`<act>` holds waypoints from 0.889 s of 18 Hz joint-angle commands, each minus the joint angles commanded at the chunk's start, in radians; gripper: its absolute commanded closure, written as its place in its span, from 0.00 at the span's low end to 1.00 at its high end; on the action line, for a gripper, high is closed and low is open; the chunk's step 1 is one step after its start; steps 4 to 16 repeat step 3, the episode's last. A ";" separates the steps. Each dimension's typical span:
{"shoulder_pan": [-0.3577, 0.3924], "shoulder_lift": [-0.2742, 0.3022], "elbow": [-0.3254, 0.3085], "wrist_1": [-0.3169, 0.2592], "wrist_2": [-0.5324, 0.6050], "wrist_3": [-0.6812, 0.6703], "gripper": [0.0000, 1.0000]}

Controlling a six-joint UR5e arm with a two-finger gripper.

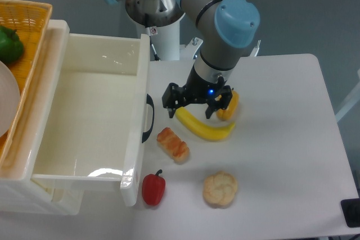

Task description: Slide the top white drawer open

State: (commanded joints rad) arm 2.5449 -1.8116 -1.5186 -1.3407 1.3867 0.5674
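Top white drawer (84, 122) is standing pulled well out over the counter (281, 139), its black handle (148, 117) hanging free. My tool (179, 100) is hovering right of the handle above the banana (203, 128), gripping nothing; jaws wide open. Judging the pull done, I am moving sideways and slightly up to avoid snagging.

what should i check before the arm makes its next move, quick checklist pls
1. top white drawer slid out from the cabinet: ok.
2. claw off the black handle, a gap shows: ok.
3. claw open or shut: open.
4. retreat path: ok, banana and yellow pepper sit well below the claw.
5. drawer interior bare: ok.
6. pastry and red pepper close to the drawer front, touching or not: cannot tell.
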 joint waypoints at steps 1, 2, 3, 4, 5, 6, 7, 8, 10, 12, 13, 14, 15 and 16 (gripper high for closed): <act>0.005 0.002 0.000 0.000 0.005 0.006 0.00; 0.015 0.005 0.000 0.000 0.005 0.008 0.00; 0.021 0.006 0.000 -0.002 0.003 0.009 0.00; 0.021 0.006 0.000 -0.002 0.003 0.009 0.00; 0.021 0.006 0.000 -0.002 0.003 0.009 0.00; 0.021 0.006 0.000 -0.002 0.003 0.009 0.00; 0.021 0.006 0.000 -0.002 0.003 0.009 0.00; 0.021 0.006 0.000 -0.002 0.003 0.009 0.00; 0.021 0.006 0.000 -0.002 0.003 0.009 0.00; 0.021 0.006 0.000 -0.002 0.003 0.009 0.00; 0.021 0.006 0.000 -0.002 0.003 0.009 0.00; 0.021 0.006 0.000 -0.002 0.003 0.009 0.00; 0.021 0.006 0.000 -0.002 0.003 0.009 0.00; 0.021 0.006 0.000 -0.002 0.003 0.009 0.00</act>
